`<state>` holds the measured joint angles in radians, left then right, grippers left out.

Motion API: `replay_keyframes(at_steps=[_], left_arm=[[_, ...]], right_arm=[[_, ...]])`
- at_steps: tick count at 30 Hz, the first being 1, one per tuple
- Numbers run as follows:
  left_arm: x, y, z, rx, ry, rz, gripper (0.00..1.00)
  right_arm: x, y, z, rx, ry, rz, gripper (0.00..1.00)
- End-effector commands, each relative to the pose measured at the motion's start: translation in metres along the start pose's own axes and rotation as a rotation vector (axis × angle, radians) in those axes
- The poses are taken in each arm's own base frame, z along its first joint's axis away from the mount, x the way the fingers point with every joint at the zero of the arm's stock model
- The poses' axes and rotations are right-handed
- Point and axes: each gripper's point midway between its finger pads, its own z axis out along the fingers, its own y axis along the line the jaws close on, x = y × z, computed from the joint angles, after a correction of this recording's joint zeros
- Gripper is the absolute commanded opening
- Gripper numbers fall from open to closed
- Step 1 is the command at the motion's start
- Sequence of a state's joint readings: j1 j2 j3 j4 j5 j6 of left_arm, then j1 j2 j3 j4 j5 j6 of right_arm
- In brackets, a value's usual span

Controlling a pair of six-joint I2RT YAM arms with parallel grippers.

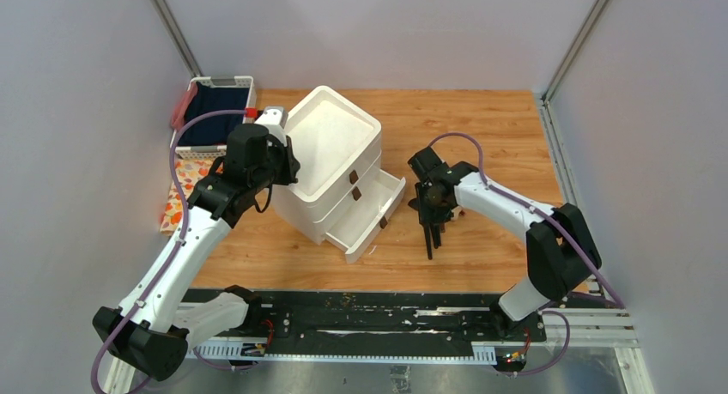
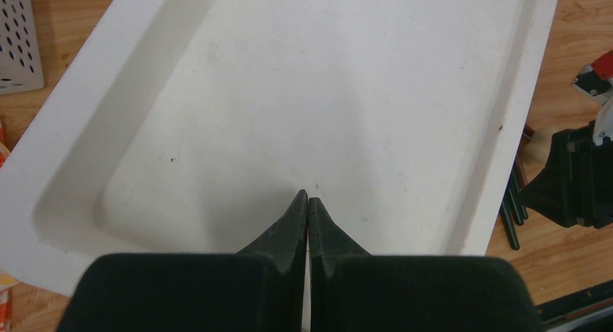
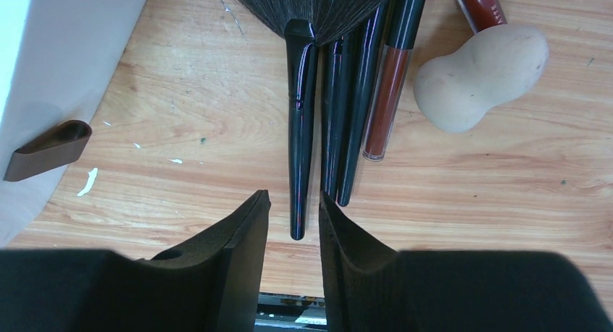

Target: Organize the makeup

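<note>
Now: left arm bent over the white drawer box point(image 2: 325, 93), left fingers point(image 2: 289, 227) pressed together above its recessed top. Right arm reaches toward frame centre, wrist tipped down; right fingers point(image 3: 242, 231) parted, the black brush point(image 3: 300, 115) handle end showing between them. Brush, slim black sticks point(image 3: 347, 108), reddish-brown tube point(image 3: 383, 93) and beige sponge point(image 3: 481, 75) lie side by side on the bench point(image 3: 181, 93), right of the open drawer point(image 1: 369, 218).

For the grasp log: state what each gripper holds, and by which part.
Nothing is held. Left gripper is shut, empty; right gripper is open over the handle tip of the black brush.
</note>
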<state>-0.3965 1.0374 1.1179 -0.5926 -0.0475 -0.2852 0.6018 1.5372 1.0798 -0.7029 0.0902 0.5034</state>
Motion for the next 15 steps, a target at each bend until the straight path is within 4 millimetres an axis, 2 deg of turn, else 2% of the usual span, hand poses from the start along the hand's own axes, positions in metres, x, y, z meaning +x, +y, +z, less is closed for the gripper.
replay_keyframes(at_steps=[1, 15], left_arm=[[0.003, -0.004, -0.001, 0.016, 0.004, 0.001, 0.0], [0.005, -0.001, 0.001, 0.005, 0.007, 0.007, 0.0]], right_arm=[[0.014, -0.001, 0.009, 0.031, 0.065, -0.041, 0.35], [0.03, 0.003, 0.046, 0.035, 0.146, -0.052, 0.29]])
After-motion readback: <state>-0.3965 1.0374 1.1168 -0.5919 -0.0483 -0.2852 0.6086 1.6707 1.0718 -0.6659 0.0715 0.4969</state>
